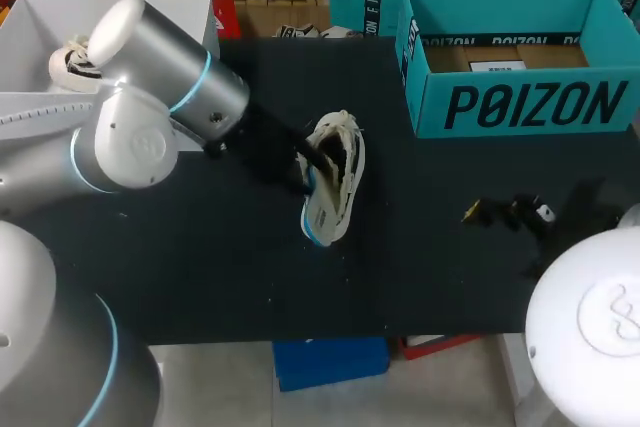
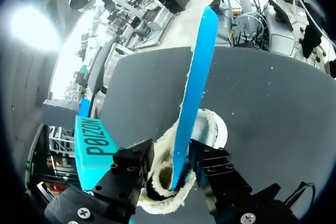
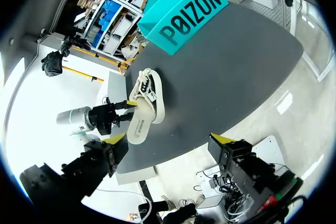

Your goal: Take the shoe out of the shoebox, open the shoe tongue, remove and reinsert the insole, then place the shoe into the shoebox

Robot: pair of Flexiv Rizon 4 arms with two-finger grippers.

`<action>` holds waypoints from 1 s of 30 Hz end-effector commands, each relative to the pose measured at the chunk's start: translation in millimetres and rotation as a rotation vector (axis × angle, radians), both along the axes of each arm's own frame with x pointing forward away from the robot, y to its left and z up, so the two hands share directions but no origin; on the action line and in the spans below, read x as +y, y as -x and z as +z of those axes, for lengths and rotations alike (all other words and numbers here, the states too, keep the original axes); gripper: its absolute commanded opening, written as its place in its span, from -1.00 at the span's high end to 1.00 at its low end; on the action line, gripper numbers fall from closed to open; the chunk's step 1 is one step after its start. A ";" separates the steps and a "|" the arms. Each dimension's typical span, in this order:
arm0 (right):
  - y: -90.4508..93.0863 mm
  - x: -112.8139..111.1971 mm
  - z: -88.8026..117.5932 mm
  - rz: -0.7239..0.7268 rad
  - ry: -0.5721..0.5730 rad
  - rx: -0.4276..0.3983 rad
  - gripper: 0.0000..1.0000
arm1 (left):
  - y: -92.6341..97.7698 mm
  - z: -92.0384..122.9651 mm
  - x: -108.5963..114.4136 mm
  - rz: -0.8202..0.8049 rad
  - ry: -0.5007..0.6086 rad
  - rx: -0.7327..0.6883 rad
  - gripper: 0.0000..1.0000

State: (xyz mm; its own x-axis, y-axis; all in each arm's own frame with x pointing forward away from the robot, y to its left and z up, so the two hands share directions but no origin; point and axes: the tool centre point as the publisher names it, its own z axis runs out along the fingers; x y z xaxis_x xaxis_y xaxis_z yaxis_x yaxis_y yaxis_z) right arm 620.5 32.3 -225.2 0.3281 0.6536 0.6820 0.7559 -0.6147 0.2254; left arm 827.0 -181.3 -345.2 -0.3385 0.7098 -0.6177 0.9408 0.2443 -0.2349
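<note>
Left gripper: the jaws stand close together and appear clamped on the insole. The insole rises edge-on between the jaws and runs out ahead of them, blue underside showing. Its lower end sits inside the shoe, whose fleece-lined opening lies directly under the jaws. The shoe rests on its sole on the tabletop.

Step in hand: judged to be the insole step, with the insole partly out of the shoe. These views do not settle whether it is being drawn out or fed back in. Either way, the next move calls for travel along the length of the shoe while the shoe is kept from dragging.

Right gripper: jaws wide apart, holding nothing, well apart from the shoe. It could steady the shoe.

The teal shoebox stands open beyond the shoe, well apart from both grippers. Nothing lies between the shoe and the shoebox.
</note>
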 end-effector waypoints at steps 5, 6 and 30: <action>2.8 -5.7 -2.5 0.054 -0.046 0.055 -1.00 | 13.1 5.8 9.1 -0.029 -0.017 0.030 0.24; 2.8 -5.7 -2.5 0.054 -0.046 0.055 -1.00 | 14.6 5.4 9.3 -0.033 -0.019 0.035 0.29; 2.8 -5.7 -2.5 0.054 -0.046 0.055 -1.00 | 22.6 -5.3 8.2 -0.093 -0.048 0.065 1.00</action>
State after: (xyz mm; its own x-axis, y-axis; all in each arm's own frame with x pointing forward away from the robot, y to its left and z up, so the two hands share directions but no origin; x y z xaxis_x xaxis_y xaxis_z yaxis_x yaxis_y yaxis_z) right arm 620.5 32.3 -225.2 0.3281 0.6536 0.6820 0.7559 -0.6147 0.2254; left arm 805.4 -173.5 -350.0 -0.3096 0.7705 -0.5573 0.9415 0.1665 -0.2929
